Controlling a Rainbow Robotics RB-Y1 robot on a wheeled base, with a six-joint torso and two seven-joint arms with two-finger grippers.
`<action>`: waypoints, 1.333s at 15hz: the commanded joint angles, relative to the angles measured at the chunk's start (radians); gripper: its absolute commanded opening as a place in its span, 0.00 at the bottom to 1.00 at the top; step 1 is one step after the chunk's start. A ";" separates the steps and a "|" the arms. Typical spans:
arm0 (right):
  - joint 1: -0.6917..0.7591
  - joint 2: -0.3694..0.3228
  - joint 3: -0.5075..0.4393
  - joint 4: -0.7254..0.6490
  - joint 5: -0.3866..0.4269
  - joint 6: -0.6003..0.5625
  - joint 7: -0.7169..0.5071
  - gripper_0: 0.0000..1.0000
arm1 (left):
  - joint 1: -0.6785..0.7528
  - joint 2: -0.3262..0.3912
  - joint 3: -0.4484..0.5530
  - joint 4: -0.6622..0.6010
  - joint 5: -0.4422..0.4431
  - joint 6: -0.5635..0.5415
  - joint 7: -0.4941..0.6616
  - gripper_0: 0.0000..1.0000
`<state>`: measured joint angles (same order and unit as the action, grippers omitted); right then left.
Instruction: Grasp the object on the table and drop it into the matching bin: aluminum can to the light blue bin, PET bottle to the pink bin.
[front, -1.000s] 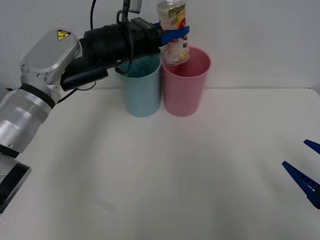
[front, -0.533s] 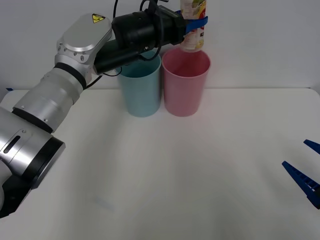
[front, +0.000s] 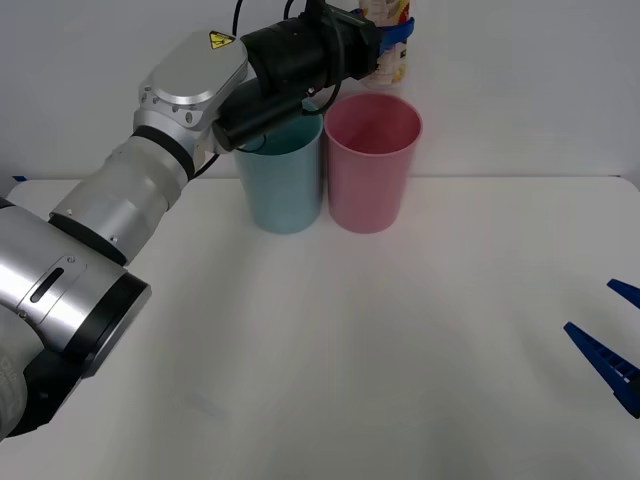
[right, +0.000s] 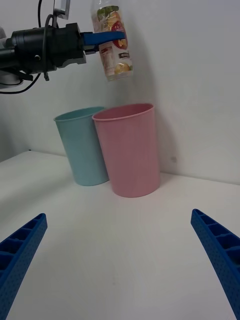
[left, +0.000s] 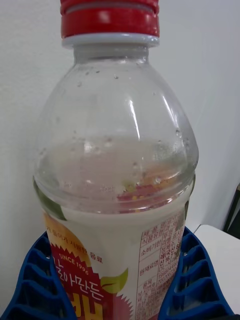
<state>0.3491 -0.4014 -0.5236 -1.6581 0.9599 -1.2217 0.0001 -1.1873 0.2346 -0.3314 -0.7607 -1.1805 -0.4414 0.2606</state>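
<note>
My left gripper (front: 392, 33) is shut on the PET bottle (front: 385, 55), a clear bottle with a red cap (left: 109, 20) and a white-orange label (right: 116, 57). It holds the bottle upright in the air above the pink bin (front: 371, 160), clear of the rim. The light blue bin (front: 285, 180) stands touching the pink one on its left. In the right wrist view the bottle (right: 112, 42) hangs a little tilted over the pink bin (right: 130, 150). My right gripper (front: 610, 335) is parked low at the right edge of the table (front: 400, 350), open.
Both bins stand at the far edge of the white table, close to the pale wall. The left arm (front: 150, 190) reaches from the near left across to the bins.
The left gripper has kept the bottle at about the same height and carried it a little to the right, over the pink bin. The right arm has not moved.
</note>
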 joint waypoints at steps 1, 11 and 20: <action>0.000 0.000 0.000 0.000 0.000 0.000 0.000 1.00 | 0.000 -0.005 0.000 0.000 -0.001 0.006 -0.004 0.04; 0.000 0.000 0.000 0.000 0.000 0.000 0.000 1.00 | 0.003 -0.003 -0.001 0.000 0.024 0.000 -0.006 1.00; 0.000 0.000 0.000 0.000 0.000 0.000 0.000 1.00 | 0.123 0.111 -0.001 -0.115 0.182 -0.100 -0.027 1.00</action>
<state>0.3491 -0.4014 -0.5236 -1.6581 0.9599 -1.2217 -0.0001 -1.0905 0.3288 -0.3328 -0.8422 -1.0111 -0.5405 0.2348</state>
